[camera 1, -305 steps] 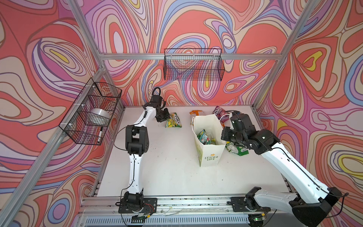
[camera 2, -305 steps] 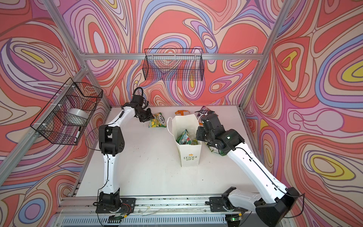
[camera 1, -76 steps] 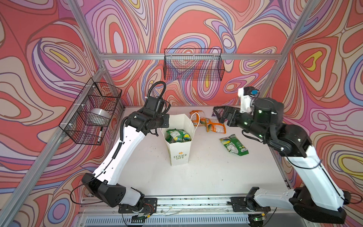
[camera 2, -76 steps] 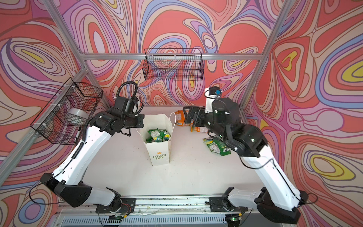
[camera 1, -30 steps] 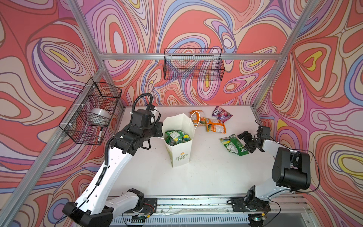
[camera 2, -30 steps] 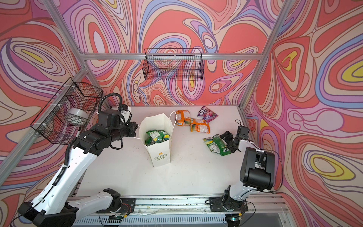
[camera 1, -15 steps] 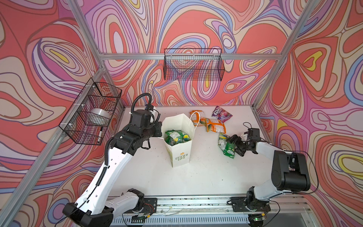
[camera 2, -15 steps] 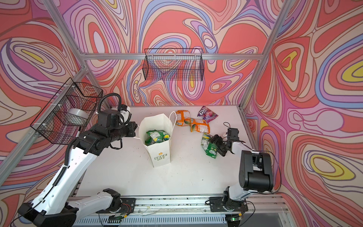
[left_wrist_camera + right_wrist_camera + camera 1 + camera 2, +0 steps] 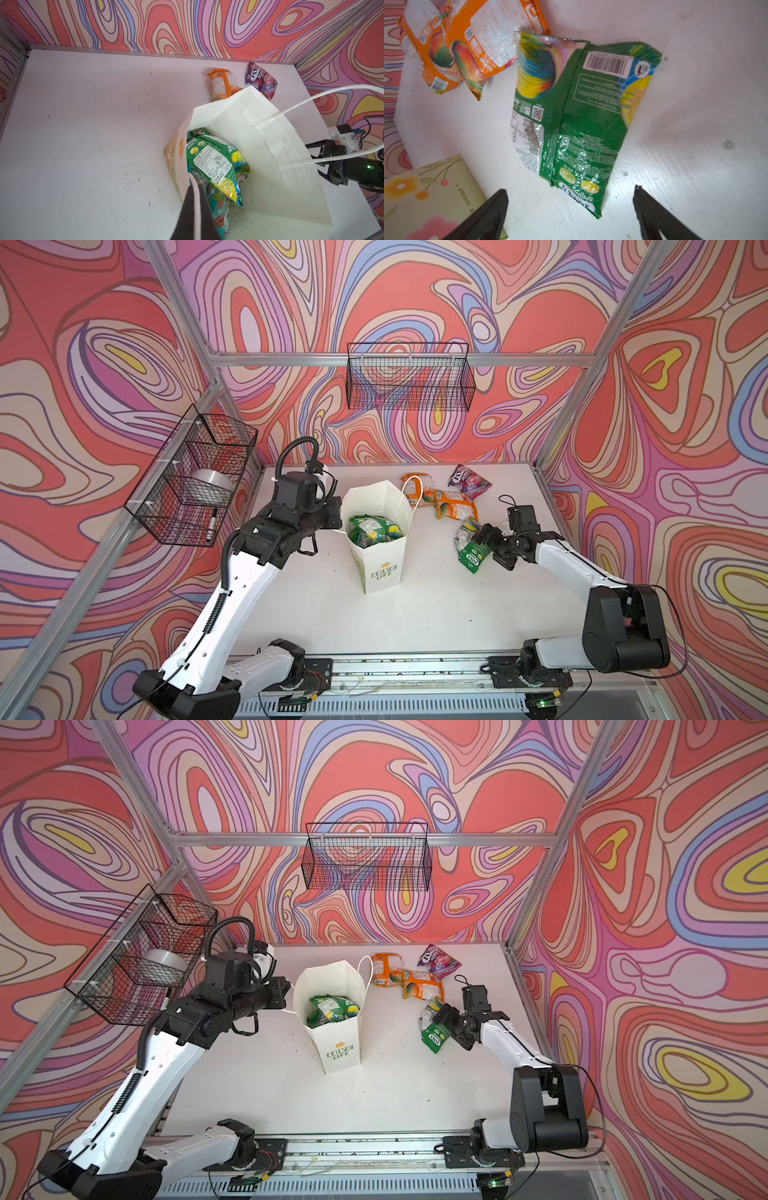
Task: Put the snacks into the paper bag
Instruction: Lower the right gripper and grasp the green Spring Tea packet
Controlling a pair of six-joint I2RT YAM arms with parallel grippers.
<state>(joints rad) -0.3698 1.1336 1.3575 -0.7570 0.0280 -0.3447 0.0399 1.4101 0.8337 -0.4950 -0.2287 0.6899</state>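
While the left end effector [image 9: 336, 522] is pinched tight on the left handle of the white paper bag [image 9: 380, 572], the bag stands upright mid-table [image 9: 436, 614] with green snack pouches [image 9: 374, 531] inside. Behind its right side lie two orange pouches [image 9: 455, 508] and a purple FOX'S pouch [image 9: 468, 485]. Further right, the right end effector [image 9: 484, 536] is spread wide, with the end of one green pouch [image 9: 469, 551] between its fingers, ungripped.

the bag [image 9: 379, 560] was white, the pouches [image 9: 455, 506] green, orange and purple, the walls [image 9: 415, 294] swirled red, pink and lilac, the baskets [image 9: 409, 381] black.
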